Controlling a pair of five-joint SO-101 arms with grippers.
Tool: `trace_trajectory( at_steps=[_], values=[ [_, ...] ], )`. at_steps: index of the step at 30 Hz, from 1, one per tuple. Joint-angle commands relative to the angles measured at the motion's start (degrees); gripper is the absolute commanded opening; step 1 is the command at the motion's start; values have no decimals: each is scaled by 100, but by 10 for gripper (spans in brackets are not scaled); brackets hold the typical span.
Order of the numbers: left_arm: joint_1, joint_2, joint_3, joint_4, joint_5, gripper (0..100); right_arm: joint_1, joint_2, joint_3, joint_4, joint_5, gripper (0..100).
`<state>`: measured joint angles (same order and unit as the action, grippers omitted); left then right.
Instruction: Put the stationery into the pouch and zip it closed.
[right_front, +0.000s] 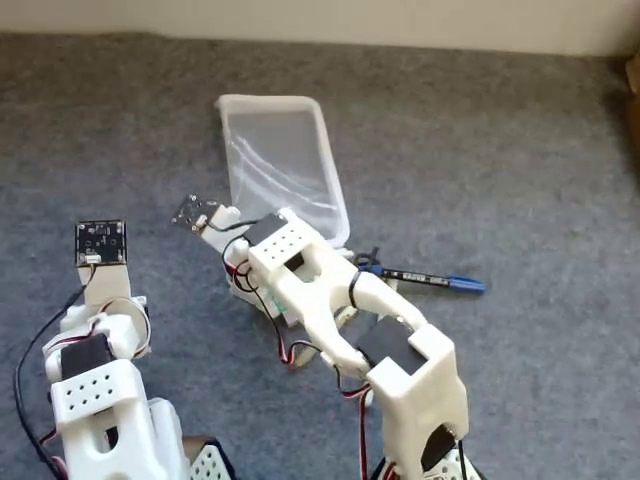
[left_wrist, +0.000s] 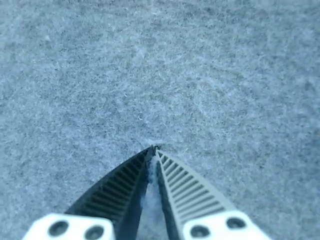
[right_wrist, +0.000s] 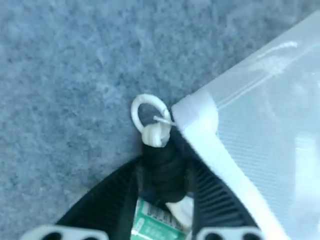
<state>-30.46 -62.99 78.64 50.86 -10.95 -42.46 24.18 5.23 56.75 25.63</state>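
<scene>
Black item (right_wrist: 162, 175) in right end effector (right_wrist: 164, 156) is unidentifiable.

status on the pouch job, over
Left end effector shut, empty, over carpet. Right end effector shut on black item at pouch corner. Pen loose on carpet.

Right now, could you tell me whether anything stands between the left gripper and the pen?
Yes: the right arm stretches between the left gripper and the pen, with the right gripper shut on the pouch's zip pull.
</scene>
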Motion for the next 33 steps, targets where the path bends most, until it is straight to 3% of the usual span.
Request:
trace_trajectory(
  at_steps=[1, 11, 22, 29, 33],
  values=[
    [-4, -75, -31, -97, 53, 8, 198, -101, -154, -145, 53, 4],
    [-4, -75, -31, -105, 53, 8, 611, -1402, -198, 110, 97, 6],
    [-4, -75, -66, -105, 53, 10, 611, -1596, -1859, 2651, 53, 6],
    [259, -75, -66, -62, 79, 215, 743, -1631, -2202, 3477, -598, 6],
    [804, -75, -207, 237, 79, 221, 901, -1640, -2202, 3477, -826, 6]
  ],
)
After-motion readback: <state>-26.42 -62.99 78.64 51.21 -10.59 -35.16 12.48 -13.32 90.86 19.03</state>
